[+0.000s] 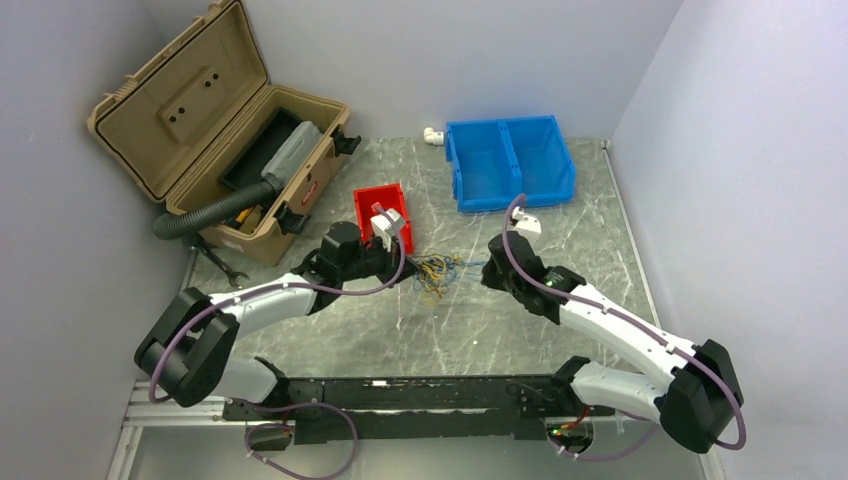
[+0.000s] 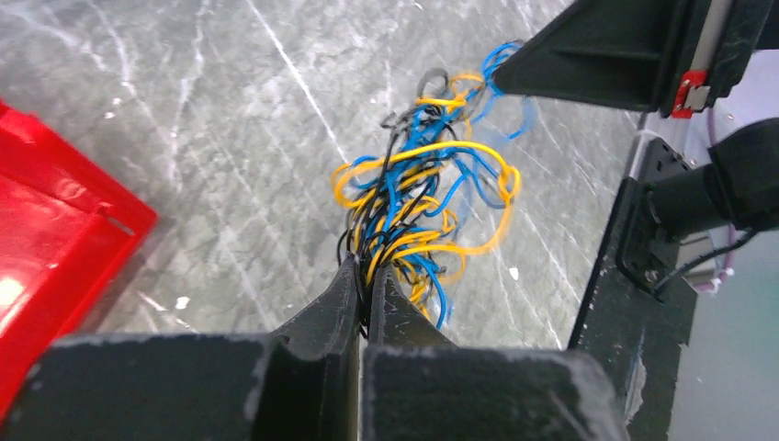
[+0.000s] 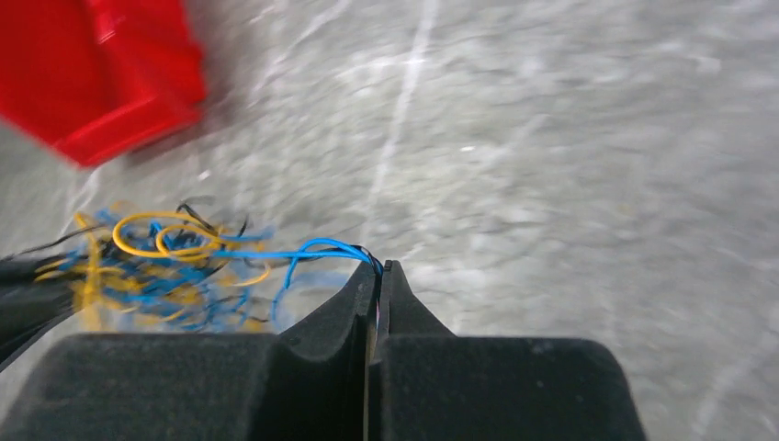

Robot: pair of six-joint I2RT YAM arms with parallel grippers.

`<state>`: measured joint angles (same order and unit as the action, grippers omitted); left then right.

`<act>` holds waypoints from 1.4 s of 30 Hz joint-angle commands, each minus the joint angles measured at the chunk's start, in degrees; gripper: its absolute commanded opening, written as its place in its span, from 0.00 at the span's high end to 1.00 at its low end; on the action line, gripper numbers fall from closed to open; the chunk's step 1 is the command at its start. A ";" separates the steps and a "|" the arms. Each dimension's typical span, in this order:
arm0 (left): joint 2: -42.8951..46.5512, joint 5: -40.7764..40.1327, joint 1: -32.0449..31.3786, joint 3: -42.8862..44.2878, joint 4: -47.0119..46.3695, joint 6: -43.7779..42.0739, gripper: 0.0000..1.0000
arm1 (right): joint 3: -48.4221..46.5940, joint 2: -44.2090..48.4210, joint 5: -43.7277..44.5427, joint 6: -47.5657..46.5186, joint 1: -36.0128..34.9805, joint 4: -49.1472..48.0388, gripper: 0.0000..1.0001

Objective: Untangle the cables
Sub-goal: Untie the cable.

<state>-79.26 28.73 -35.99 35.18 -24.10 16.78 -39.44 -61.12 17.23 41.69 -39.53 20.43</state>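
The cables (image 1: 436, 273) are a small tangle of thin blue, yellow-orange and black wires held up above the marble table between my two arms. In the left wrist view the cables (image 2: 427, 197) bunch up right at my left gripper (image 2: 368, 269), which is shut on a clump of black and yellow strands. In the right wrist view the cables (image 3: 165, 262) lie to the left, blurred, and one blue strand (image 3: 312, 250) runs from them into my right gripper (image 3: 377, 268), shut on its end. From above, the left gripper (image 1: 412, 272) and right gripper (image 1: 484, 277) flank the tangle.
A small red bin (image 1: 381, 214) stands just behind the left gripper. A blue two-part bin (image 1: 510, 162) sits at the back. An open tan toolbox (image 1: 215, 130) with a black corrugated hose (image 1: 205, 212) is at the back left. A wrench (image 1: 222, 262) lies beside it.
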 commanded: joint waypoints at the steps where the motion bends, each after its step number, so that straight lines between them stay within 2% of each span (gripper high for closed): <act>1: 2.66 -7.56 1.64 -0.73 2.41 -1.36 1.00 | -3.65 1.96 25.18 9.76 1.22 18.41 1.00; 7: 2.45 -6.83 1.66 -0.22 3.36 -1.88 1.00 | -4.90 4.66 28.93 9.93 1.74 21.89 1.00; 9: 2.20 -5.74 1.68 -0.05 3.16 -2.26 1.00 | -4.63 6.01 21.55 2.44 1.78 16.15 0.97; 10: 2.00 -4.74 1.63 0.12 2.97 -2.61 1.00 | -3.74 6.82 14.71 -4.26 1.74 11.23 0.85; 11: 1.77 -3.69 1.64 0.26 2.86 -2.72 1.00 | -3.18 7.48 8.35 -8.71 1.74 8.03 0.68; 13: 1.13 -1.98 1.67 0.50 2.20 -2.62 1.00 | -1.50 9.00 -1.92 -12.31 1.74 2.29 0.26; 14: 0.94 -0.59 1.67 0.50 1.62 -2.58 1.00 | -0.19 9.87 -6.60 -13.62 1.74 -0.69 0.17; 16: 0.51 1.51 1.58 0.43 0.46 -2.34 1.00 | 1.86 11.39 -12.98 -14.89 1.76 -5.69 0.10; 20: 0.01 6.90 1.55 -0.20 -3.17 -1.68 1.00 | 4.51 11.18 -22.75 -16.38 1.74 -13.22 0.07; 27: -1.63 19.42 1.55 -1.94 -14.97 3.27 1.00 | 6.16 5.39 -32.73 -16.11 1.63 -21.61 0.14; 32: -1.87 24.12 1.54 -3.38 -22.93 6.75 1.00 | 9.81 5.00 -37.24 -13.80 1.67 -30.83 0.15; 35: -1.86 25.15 1.54 -3.85 -25.11 7.83 1.00 | 10.54 5.06 -35.82 -12.88 1.66 -31.85 0.25; 38: -1.54 25.01 1.58 -3.99 -25.09 7.82 1.00 | 10.06 4.88 -35.15 -13.06 1.62 -30.70 0.53; 39: -1.45 24.86 1.54 -3.91 -24.63 7.50 1.00 | 9.79 5.02 -34.29 -13.04 1.59 -30.02 0.66; 42: -0.80 22.92 1.50 -3.70 -22.44 6.43 1.00 | 8.44 6.64 -26.90 -12.56 1.61 -24.90 1.00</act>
<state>-81.34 49.93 -34.20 31.14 -43.62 23.46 -28.64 -56.29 -16.36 28.29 -37.71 -5.26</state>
